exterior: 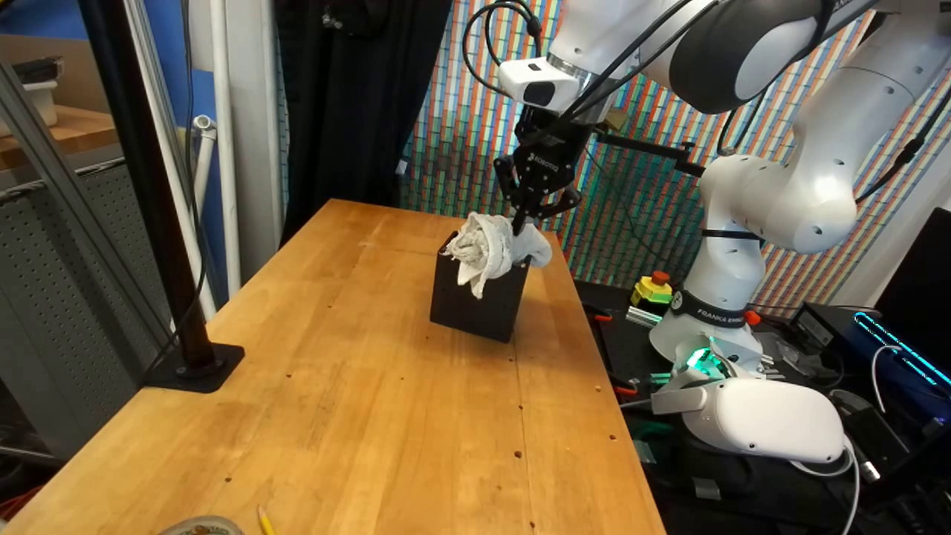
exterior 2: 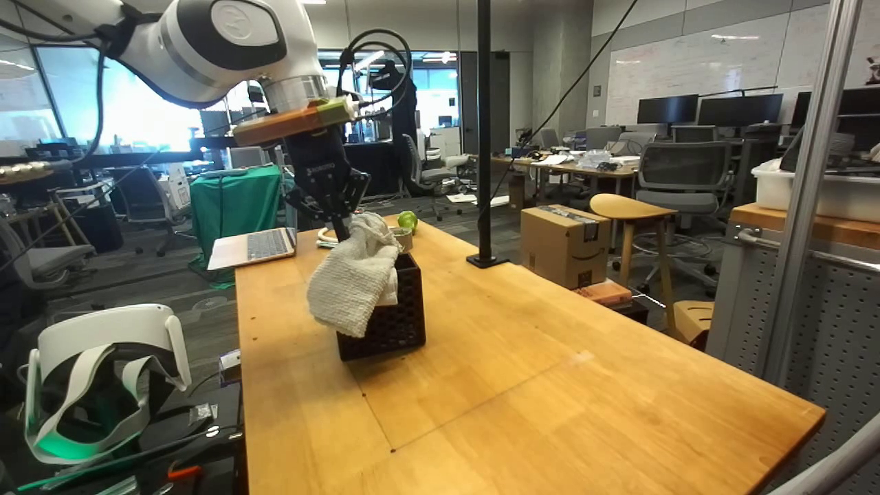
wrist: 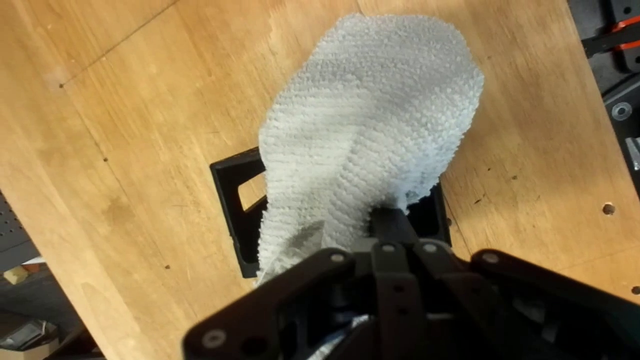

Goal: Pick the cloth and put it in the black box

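Tool point(wrist: 391, 222) touches the cloth point(wrist: 370, 110), which drapes over the black box point(exterior: 475, 305).

bright windows point(exterior 2: 137, 103), grey floor point(exterior 2: 454, 218), mesh-backed chair point(exterior 2: 677, 168), whiteboard point(exterior 2: 674, 75), black curtain point(exterior: 342, 111), multicoloured wall point(exterior: 446, 163)

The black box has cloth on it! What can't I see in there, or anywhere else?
Inside the black box: mostly hidden by the cloth in the wrist view.
Whether the gripper pinches the cloth: folds seem to hide its tips in an exterior view.
The round thing and yellow pencil: cut off by the bottom edge in an exterior view.
Writing on the whiteboard: too faint in an exterior view.
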Controlling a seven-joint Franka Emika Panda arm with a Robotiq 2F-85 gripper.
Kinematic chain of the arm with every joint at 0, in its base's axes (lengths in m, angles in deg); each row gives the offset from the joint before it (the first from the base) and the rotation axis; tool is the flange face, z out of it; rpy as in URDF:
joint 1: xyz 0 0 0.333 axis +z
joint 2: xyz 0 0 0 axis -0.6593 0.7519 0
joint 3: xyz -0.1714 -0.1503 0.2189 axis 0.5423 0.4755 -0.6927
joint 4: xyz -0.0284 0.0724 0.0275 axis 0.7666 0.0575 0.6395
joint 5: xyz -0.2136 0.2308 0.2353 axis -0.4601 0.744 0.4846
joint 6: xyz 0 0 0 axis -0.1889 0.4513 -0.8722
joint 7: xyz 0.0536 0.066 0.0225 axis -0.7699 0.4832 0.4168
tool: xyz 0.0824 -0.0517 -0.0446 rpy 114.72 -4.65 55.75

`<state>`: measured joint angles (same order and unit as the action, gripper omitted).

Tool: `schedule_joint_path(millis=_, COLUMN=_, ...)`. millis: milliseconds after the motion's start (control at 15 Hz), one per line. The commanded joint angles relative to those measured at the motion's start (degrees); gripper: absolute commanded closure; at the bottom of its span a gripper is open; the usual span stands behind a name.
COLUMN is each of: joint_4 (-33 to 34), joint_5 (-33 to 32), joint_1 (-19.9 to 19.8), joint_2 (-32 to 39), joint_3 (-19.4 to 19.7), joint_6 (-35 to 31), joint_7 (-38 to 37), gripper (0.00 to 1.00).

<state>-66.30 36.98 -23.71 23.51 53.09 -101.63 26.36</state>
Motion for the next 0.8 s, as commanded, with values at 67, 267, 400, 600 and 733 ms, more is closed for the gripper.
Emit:
schedule_joint_path(millis=67, joint_4=1.13, joint_5=-2.43, joint_1=-0.90, joint_2=1.75, joint_3=0.72, joint_6=-2.09, joint_7=0.66, gripper=1.00)
schedule_joint_path(millis=267, joint_4=1.72, joint_5=-4.29, joint_1=-1.23, joint_2=3.23, joint_3=0.77, joint_6=-3.45, joint_7=1.28, gripper=1.00)
schedule_joint_path(millis=400, joint_4=2.07, joint_5=-5.40, joint_1=-1.36, joint_2=4.32, joint_3=0.77, joint_6=-4.35, joint_7=1.69, gripper=1.00)
schedule_joint_path(millis=600, joint_4=2.58, joint_5=-5.94, joint_1=-1.39, joint_2=6.09, joint_3=1.06, joint_6=-5.75, joint_7=2.82, gripper=1.00)
schedule_joint_path(millis=733, joint_4=2.72, joint_5=-5.30, joint_1=-1.40, joint_2=7.38, joint_3=1.39, joint_6=-6.96, joint_7=4.23, gripper=1.00)
